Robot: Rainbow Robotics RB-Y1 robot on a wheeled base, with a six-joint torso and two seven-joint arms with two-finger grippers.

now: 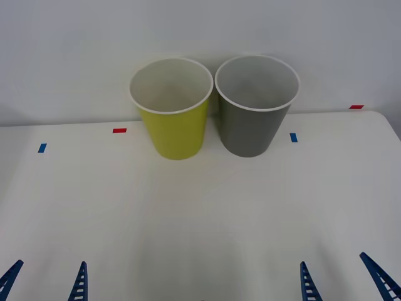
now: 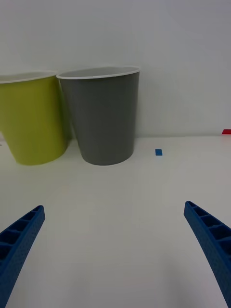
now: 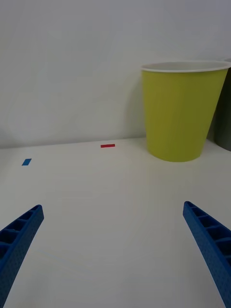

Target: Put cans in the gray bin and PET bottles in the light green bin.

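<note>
Light green bin (image 1: pixel 173 119) touching gray bin (image 1: pixel 254 116) on its left, far side of tabletop (image 1: pixel 200 213); L end effector (image 1: pixel 45 281) & R end effector (image 1: pixel 343 276) near side of bins, both wide open, empty.

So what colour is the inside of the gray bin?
Pale gray-white inside the gray bin, best seen from the front view.

Two bins — one light green bin (image 1: pixel 174 128), one gray bin (image 1: pixel 252 128).

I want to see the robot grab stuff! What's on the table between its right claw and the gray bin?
Nothing. In the front and right wrist views, bare white table stretches from the open right gripper to the gray bin.
</note>
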